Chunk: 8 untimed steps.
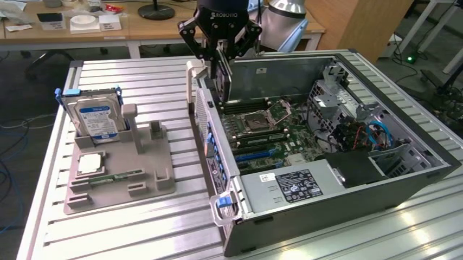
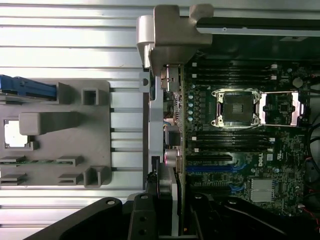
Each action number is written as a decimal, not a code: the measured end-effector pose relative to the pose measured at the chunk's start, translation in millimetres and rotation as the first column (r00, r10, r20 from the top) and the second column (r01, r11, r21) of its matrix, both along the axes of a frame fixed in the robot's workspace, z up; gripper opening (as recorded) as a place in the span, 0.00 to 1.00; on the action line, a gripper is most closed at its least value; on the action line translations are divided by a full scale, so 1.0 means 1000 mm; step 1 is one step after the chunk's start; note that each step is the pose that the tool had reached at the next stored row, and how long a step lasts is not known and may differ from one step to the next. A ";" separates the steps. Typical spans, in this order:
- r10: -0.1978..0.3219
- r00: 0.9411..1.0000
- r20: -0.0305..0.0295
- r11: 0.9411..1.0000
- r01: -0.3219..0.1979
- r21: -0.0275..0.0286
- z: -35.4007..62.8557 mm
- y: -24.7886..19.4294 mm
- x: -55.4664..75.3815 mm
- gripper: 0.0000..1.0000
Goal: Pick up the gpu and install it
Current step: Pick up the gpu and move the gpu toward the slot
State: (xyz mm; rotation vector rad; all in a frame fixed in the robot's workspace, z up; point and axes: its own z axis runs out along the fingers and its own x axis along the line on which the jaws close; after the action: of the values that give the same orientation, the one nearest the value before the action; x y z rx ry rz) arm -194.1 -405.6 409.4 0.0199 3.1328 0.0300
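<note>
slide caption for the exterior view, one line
Robot hand holds the gpu on edge over the open computer case.

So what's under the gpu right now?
The gpu hangs over the motherboard in the open computer case; the open CPU socket and blue expansion slots show beside its line. What lies straight beneath is covered by the card itself.

1. A black gripper (image 1: pixel 220 51) clamps the gpu (image 1: pixel 220 81) by its top edge, the card hanging upright
2. The gpu hangs over the open computer case (image 1: pixel 405 97), near its rear wall, above the motherboard (image 1: pixel 289 130)
3. On the exterior view's left, a grey fixture (image 1: pixel 148 184) on the slatted table (image 1: pixel 130 233) holds an upright hard drive (image 1: pixel 95 116) and a memory stick (image 1: pixel 116 176)
</note>
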 end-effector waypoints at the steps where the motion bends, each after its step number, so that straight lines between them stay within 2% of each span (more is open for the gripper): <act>1: 0.000 1.000 0.000 1.000 0.000 0.000 0.0000 0.0000 0.001 0.28; 8: 0.000 1.000 0.000 1.000 0.000 0.000 -0.0001 0.0000 0.005 0.28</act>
State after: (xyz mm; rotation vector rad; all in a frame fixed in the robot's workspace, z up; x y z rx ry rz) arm -188.8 -405.5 409.3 0.0200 3.1328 0.0299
